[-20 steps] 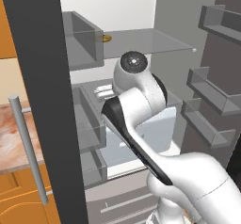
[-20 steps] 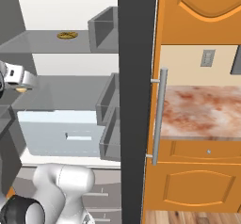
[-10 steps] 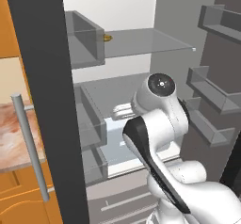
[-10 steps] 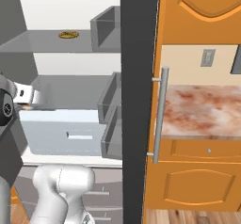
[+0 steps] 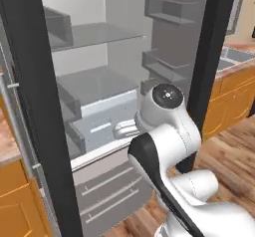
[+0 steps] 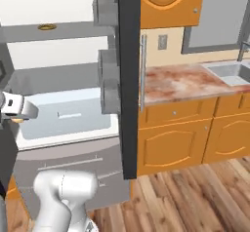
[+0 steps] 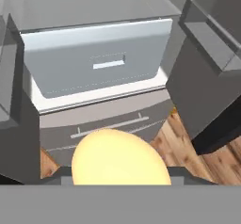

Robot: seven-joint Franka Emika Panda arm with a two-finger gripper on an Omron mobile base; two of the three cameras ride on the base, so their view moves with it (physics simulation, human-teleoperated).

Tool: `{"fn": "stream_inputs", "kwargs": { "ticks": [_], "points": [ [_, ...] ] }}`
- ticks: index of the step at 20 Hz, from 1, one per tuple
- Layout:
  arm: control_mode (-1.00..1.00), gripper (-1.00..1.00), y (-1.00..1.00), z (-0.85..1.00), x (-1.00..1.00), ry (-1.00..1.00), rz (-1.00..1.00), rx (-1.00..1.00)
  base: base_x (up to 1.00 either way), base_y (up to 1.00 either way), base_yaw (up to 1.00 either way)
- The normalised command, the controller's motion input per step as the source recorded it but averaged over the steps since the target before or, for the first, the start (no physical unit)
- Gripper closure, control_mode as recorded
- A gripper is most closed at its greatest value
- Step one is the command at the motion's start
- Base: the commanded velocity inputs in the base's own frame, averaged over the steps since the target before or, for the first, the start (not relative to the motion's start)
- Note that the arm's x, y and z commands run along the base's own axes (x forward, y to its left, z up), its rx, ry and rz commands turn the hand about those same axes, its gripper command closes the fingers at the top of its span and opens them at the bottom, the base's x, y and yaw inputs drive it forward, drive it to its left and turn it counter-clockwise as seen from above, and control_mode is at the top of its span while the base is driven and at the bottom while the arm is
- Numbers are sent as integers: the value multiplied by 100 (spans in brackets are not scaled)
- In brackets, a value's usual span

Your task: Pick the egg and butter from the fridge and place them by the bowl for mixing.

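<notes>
The hand hangs in open room before the fridge — door bins close beside.

Marble counter — sink right; wood floor.

Ahead of you: the fridge, open, its drawer beneath the shelves and a lower drawer front under that. The egg sits between the gripper's fingertips, in front of the drawer. To the fridge's right: a counter over cabinets, then a sink.
</notes>
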Motion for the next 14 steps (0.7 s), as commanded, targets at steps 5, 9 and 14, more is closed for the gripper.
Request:
{"fn": "stream_inputs", "kwargs": {
  "ticks": [5,9,14],
  "points": [
    [100,100,0,0,0,0,0,0,-30,13,-97],
    [100,100,0,0,0,0,0,0,-27,9,-100],
    [100,100,0,0,0,0,0,0,-27,1,-99]
  ]
}}
